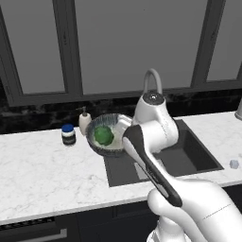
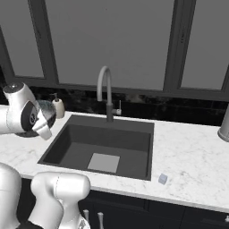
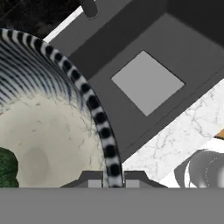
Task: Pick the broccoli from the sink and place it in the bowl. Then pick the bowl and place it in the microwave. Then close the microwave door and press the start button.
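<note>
Your gripper (image 3: 107, 180) has its two fingers pinched on the rim of the bowl (image 3: 52, 131), one tip inside the wall and one outside, so it's clamped on that striped edge. The broccoli (image 1: 103, 135) is already sitting inside the bowl, on the speckled whitish floor, over toward the side away from the fingers.

The bowl is tilted toward the camera in the left base view, at the left rim of the sink (image 1: 189, 156) and partly over the basin's left corner; whether it touches the marble counter (image 1: 42, 170) I can't tell. Just left of the bowl is a white soap dispenser (image 1: 84, 121), and a bit further left a small jar with a blue lid (image 1: 68, 134).

Behind the sink the curved faucet (image 2: 105, 91) stands at the back edge. To the right of the sink, a tiny pale cube (image 2: 163, 179) lies on the counter near the front edge.
</note>
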